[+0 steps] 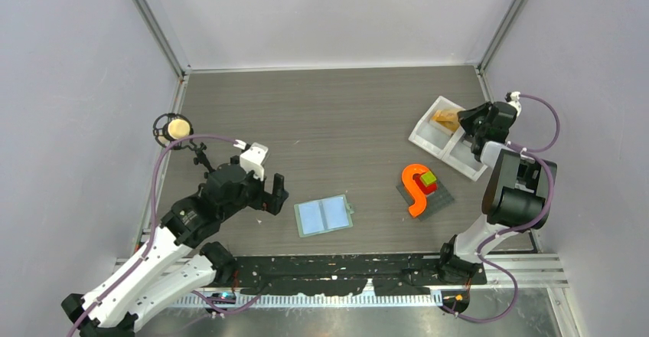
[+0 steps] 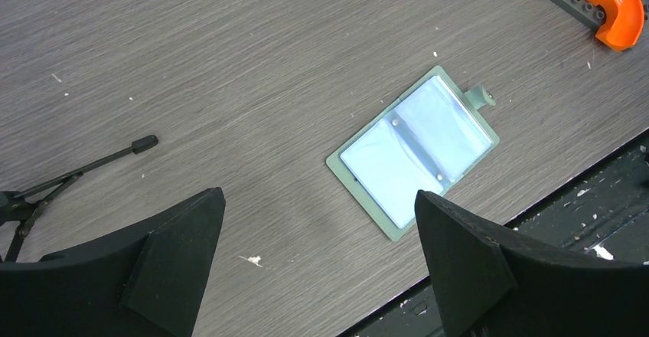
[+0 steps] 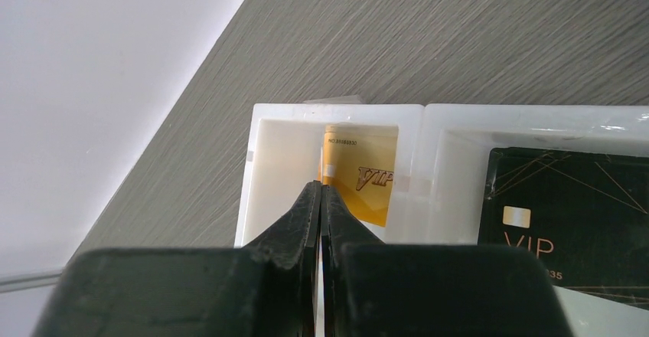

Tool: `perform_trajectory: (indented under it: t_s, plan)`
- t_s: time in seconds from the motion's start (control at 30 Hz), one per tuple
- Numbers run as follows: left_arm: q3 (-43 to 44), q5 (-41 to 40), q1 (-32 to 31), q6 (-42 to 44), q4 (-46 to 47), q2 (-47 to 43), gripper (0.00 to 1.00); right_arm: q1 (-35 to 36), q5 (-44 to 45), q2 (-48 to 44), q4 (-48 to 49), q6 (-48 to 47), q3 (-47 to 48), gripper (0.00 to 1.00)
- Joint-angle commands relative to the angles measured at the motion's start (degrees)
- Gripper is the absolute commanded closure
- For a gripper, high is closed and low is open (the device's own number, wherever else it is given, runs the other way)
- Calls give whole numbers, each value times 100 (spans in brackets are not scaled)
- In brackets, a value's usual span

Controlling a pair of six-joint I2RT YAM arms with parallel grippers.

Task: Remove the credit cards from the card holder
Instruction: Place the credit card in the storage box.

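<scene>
Card holder [image 1: 324, 215] lies open flat at the table's 6 o'clock, its pockets seemingly bare. The right gripper [image 3: 322, 188], jaws pinched on a gold card [image 3: 367, 180], is at the white tray [image 3: 329, 111] at 2 o'clock, whose other compartment holds a black card [image 3: 566, 207]. Likely next: release and lift clear of the tray rim, with the side wall close. The left gripper [image 2: 317, 195] gapes empty at the holder's 9 o'clock.

Card holder [image 1: 324, 216] lies open (pockets up) — gold card [image 3: 367, 176] in tray [image 3: 251, 168].
</scene>
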Motion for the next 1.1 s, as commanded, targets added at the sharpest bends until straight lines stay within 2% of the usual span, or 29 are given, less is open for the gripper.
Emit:
perform_trajectory:
  t_s: [0.0,0.23,0.57,1.07]
  plan:
    - [76,37,20,72,-14,14,1,-37,-151,134,470,125,300,95]
    - [97,26,19,80,-36,21,1,-47,-152,307,525,232,364,94]
    - [106,9,19,89,-58,20,1,-99,-157,410,425,280,474,86]
    - [81,129,22,98,-44,10,1,-99,369,30,-796,-176,943,77]
